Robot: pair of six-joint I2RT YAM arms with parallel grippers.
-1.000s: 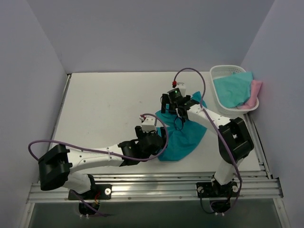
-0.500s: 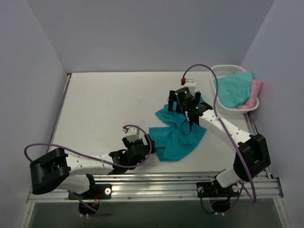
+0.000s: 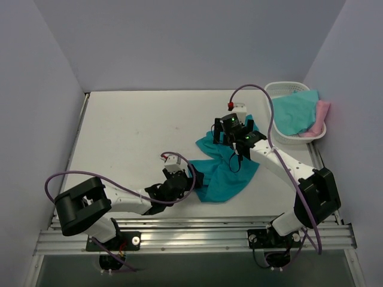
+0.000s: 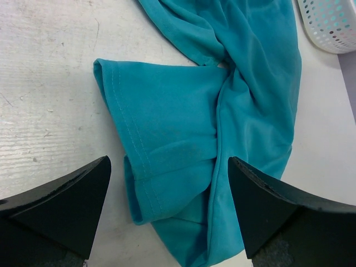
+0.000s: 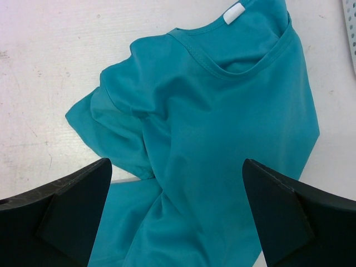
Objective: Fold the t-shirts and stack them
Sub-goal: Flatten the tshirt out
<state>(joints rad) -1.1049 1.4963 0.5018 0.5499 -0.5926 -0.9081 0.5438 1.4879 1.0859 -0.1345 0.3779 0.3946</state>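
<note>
Left hand (image 4: 168, 161) slid closer to teal tee (image 3: 230, 173), jaws spread over its hemmed sleeve. Right hand (image 5: 177, 162) spread just below the collar. Tee crumpled, twisted mid-body, on desk (image 3: 131, 131) beneath both hands.

I see soft matt cloth on the tee (image 4: 167, 128), a scuffed matt tabletop (image 4: 44, 83), and a smooth plastic basket (image 4: 331, 25).

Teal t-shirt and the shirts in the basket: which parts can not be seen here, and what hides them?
- Top view: the right gripper and its arm cover part of the teal t-shirt.
- Left wrist view: the bottom edge and the left fingers cut off its lower part.
- Right wrist view: its lower part runs past the bottom edge.
- Top view: the basket wall hides the lower parts of the aqua t-shirt and pink t-shirt.
</note>
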